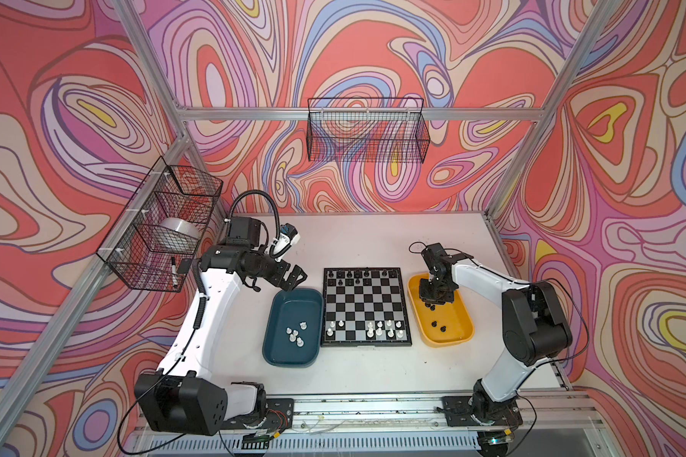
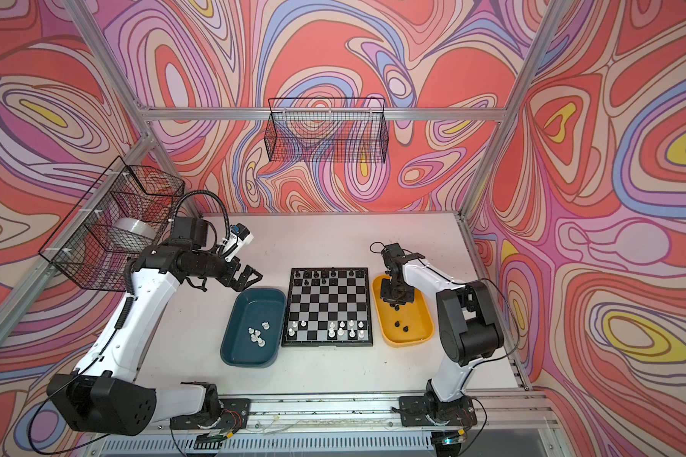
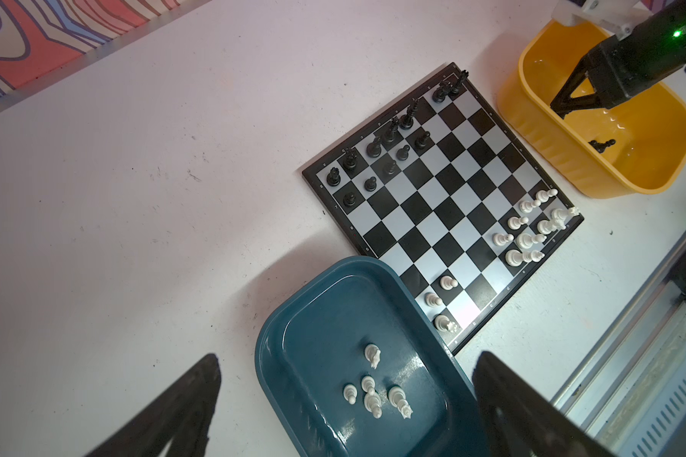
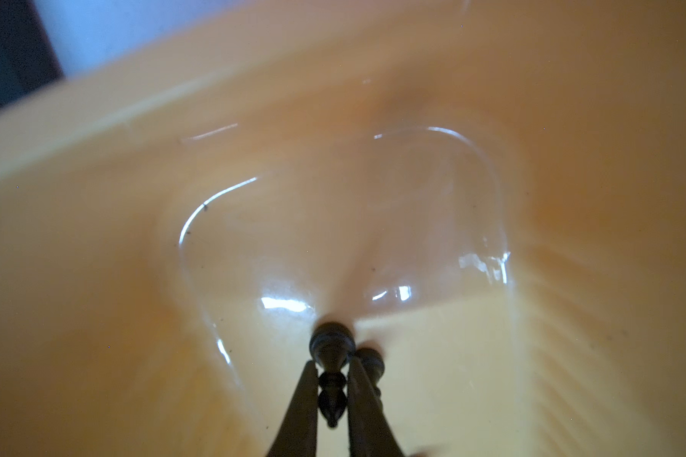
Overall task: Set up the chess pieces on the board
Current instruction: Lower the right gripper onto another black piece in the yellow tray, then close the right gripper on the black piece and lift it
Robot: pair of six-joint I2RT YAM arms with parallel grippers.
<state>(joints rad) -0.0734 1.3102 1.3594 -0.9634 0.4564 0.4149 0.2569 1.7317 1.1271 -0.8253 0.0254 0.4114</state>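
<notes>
The board (image 1: 363,304) (image 2: 327,304) (image 3: 444,190) lies mid-table. Black chess pieces (image 1: 357,274) stand on its far rows and white ones (image 1: 379,328) on its near rows. Several white pieces (image 1: 295,336) (image 3: 373,391) lie in the teal tray (image 1: 290,356) to its left. To its right, loose black pieces (image 1: 438,325) lie in the yellow tray (image 1: 452,336). My right gripper (image 1: 430,302) (image 4: 332,368) points down into that tray, shut on a black piece (image 4: 331,348), with another black piece (image 4: 371,362) touching beside it. My left gripper (image 1: 296,275) (image 3: 347,358) hangs open over the teal tray's far end.
A wire basket (image 1: 163,225) on the left wall holds a tape roll (image 1: 177,233) and a marker (image 1: 174,273). Another wire basket (image 1: 367,130) hangs on the back wall. An aluminium rail (image 1: 353,407) carrying both arm bases runs along the table's front edge.
</notes>
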